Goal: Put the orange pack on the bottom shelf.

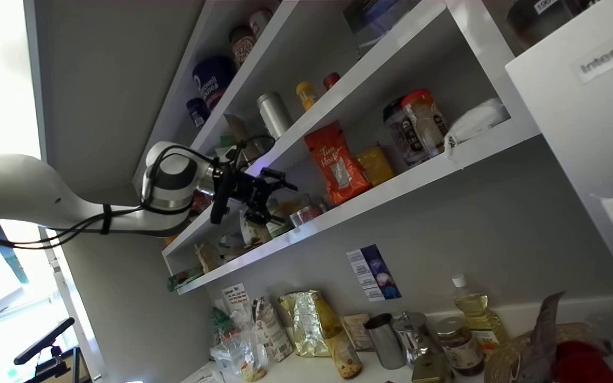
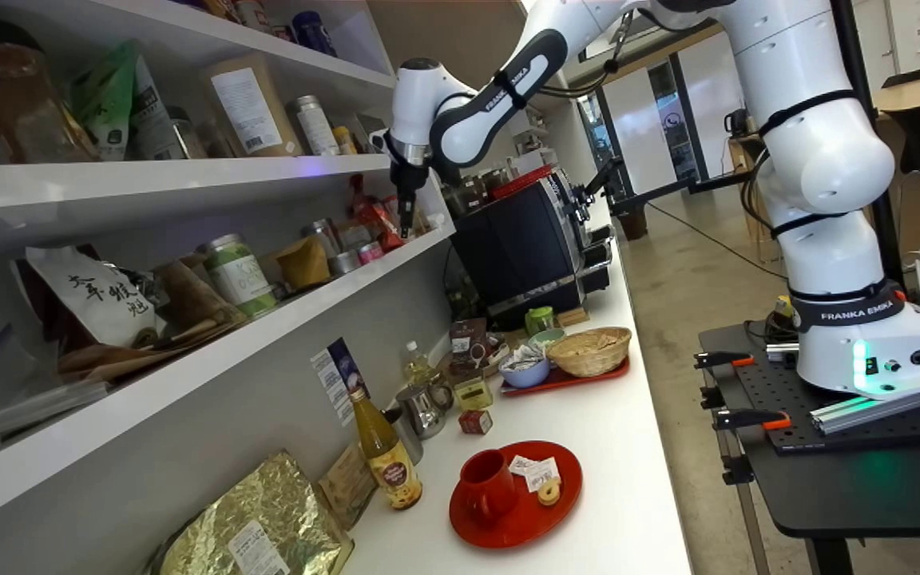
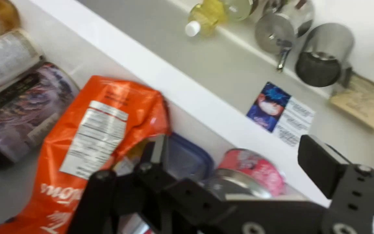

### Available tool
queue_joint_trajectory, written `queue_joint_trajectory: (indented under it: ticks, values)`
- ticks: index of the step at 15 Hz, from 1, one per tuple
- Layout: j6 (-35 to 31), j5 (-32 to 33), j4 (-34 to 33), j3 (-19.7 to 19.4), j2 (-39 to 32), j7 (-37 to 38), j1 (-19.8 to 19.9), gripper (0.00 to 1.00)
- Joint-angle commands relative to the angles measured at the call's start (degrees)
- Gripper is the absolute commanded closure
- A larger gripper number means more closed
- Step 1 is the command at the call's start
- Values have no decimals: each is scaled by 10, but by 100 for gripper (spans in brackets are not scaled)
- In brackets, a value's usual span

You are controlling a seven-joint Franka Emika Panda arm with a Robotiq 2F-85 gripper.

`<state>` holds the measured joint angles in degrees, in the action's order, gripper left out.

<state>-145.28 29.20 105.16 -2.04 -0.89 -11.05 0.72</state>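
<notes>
The orange pack point(image 1: 338, 162) stands tilted on the bottom shelf point(image 1: 418, 181), near its front edge. It also shows in an exterior view point(image 2: 380, 217), partly behind my gripper. In the wrist view the pack point(image 3: 96, 139) fills the left side, with its pale label showing. My gripper point(image 1: 289, 204) is open and empty, beside the pack and in front of the shelf opening. In the wrist view my fingers point(image 3: 234, 152) stand wide apart. The left finger overlaps the pack's edge in view; whether it touches cannot be told. The bottom shelf board point(image 3: 180, 94) runs diagonally behind the fingers.
A pink tin point(image 3: 252, 169) and a blue-lidded box point(image 3: 187, 156) stand on the shelf between the fingers in view. A yellow pack point(image 1: 375, 165) and jars point(image 1: 423, 125) stand beyond the orange pack. A higher white board point(image 2: 148, 180) runs above. A counter with bottles lies below.
</notes>
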Motion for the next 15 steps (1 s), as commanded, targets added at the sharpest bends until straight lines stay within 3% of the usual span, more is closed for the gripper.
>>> queue_joint_trajectory:
  ticks: [1,3,7,11,12,15]
  values:
    - [68,-66,123,32,107,-33,-26,0]
    - [108,-56,179,54,156,-4,-38,0]
    - [105,27,301,119,261,183,-31,0]
    - [117,26,422,182,371,341,-37,0]
    - [110,24,355,164,301,282,-32,0]
    - [110,23,375,176,323,292,-32,0]
